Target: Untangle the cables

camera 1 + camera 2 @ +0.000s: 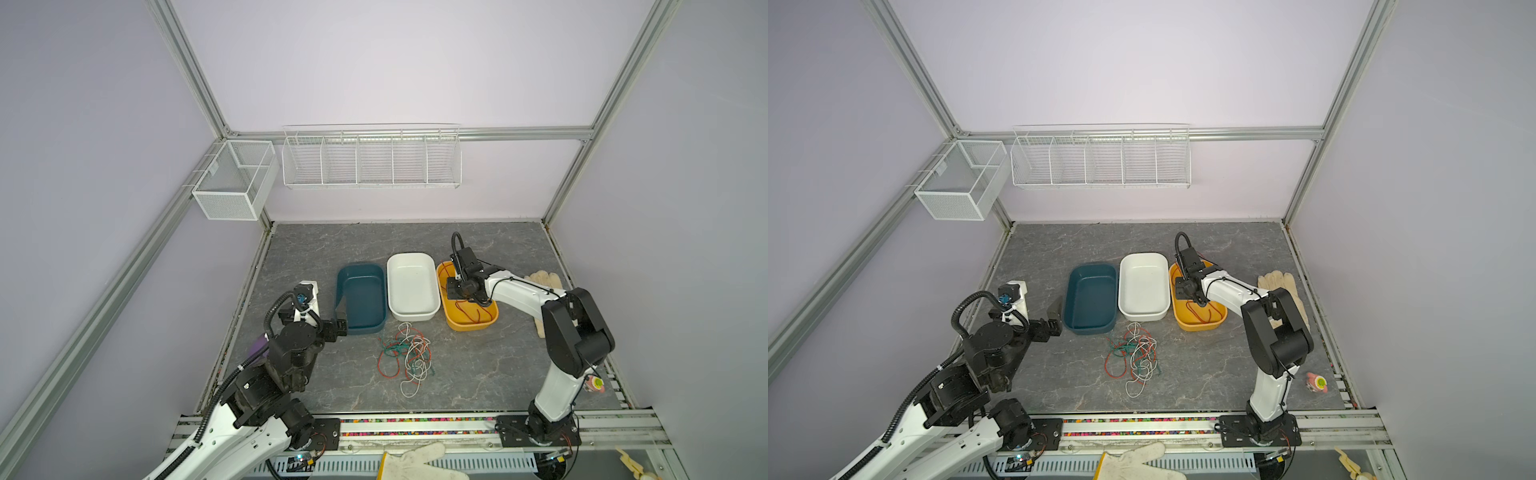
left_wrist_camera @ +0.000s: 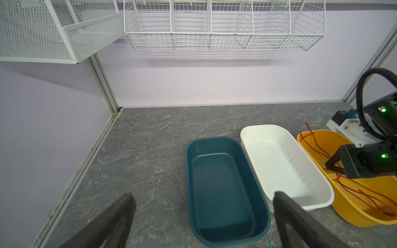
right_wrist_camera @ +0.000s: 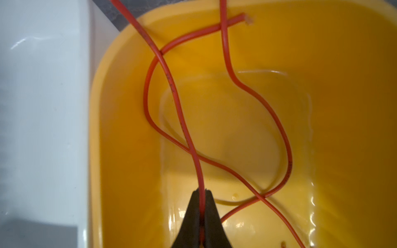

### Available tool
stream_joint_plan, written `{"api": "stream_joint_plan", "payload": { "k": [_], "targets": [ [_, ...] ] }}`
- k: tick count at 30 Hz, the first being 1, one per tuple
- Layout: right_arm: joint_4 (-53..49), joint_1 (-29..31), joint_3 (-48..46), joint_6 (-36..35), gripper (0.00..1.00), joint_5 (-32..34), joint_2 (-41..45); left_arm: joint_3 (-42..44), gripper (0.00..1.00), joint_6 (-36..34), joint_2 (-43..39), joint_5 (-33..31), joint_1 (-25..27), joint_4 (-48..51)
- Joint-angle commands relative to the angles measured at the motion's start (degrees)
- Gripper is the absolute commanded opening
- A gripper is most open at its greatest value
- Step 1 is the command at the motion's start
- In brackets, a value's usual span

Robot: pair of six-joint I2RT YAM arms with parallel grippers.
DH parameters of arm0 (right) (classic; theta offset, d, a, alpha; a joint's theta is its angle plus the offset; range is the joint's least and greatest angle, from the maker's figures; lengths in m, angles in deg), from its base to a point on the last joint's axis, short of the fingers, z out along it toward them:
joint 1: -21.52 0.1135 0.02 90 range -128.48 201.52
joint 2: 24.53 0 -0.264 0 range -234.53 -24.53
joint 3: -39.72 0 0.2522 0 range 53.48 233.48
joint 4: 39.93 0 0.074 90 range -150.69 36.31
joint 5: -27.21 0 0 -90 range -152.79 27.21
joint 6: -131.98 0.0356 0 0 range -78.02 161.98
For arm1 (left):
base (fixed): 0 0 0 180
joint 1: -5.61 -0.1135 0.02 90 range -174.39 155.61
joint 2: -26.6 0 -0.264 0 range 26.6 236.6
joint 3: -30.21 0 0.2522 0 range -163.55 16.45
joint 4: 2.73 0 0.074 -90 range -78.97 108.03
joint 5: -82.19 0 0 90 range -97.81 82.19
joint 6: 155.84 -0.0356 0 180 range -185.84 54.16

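Note:
A loose tangle of cables (image 1: 405, 357) (image 1: 1133, 357) in red-orange, dark green and white lies on the grey table in front of three trays. Another red-orange cable (image 3: 171, 85) (image 1: 469, 311) loops inside the yellow tray (image 1: 473, 328) (image 3: 322, 107). My right gripper (image 3: 202, 191) (image 1: 453, 291) hangs low over that tray, shut on this cable, which runs up between its fingertips. My left gripper (image 2: 204, 195) (image 1: 340, 318) stands wide open with nothing in it, at the near left end of the dark blue tray (image 1: 361, 328) (image 2: 227, 241), apart from the tangle.
A white tray (image 1: 409, 255) (image 2: 264, 127) sits between the blue and yellow ones. A work glove (image 1: 540, 276) lies at the right, another glove (image 1: 415, 461) at the front rail, and a small pink toy (image 1: 1316, 382) near the right arm's base. Two wire baskets (image 1: 372, 158) hang on the walls.

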Motion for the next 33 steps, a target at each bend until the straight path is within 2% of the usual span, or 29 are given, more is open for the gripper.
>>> {"api": "stream_joint_plan", "payload": {
  "k": [1, 8, 12, 14, 25, 33],
  "targets": [
    [0.2, -0.4, 0.5, 0.8, 0.06, -0.8, -1.3, 0.7, 0.99, -1.0, -0.6, 0.4, -0.2, -0.8],
    [-1.0, -0.5, 1.2, 0.7, 0.06, -1.6, -1.5, 0.7, 0.99, -1.0, -0.5, 0.6, -0.1, -0.7],
    [-0.6, -0.6, 0.9, 0.6, 0.08, -3.2, 1.4, 0.7, 0.99, -1.0, -0.5, 0.8, -0.2, -0.8],
    [-1.5, -0.5, 1.7, -0.1, 0.15, -3.6, 2.2, 0.7, 0.99, -1.1, -0.4, 0.9, -0.1, -0.8],
    [-3.6, -1.3, 3.6, -2.5, 0.41, -4.3, 6.4, 0.7, 0.99, -1.1, -0.4, 1.3, -0.2, -0.9],
    [-5.5, -4.5, 7.9, -3.8, 0.44, -4.0, 3.8, 0.8, 0.99, -1.2, -0.4, 1.3, -0.2, -0.9]
  ]
}}
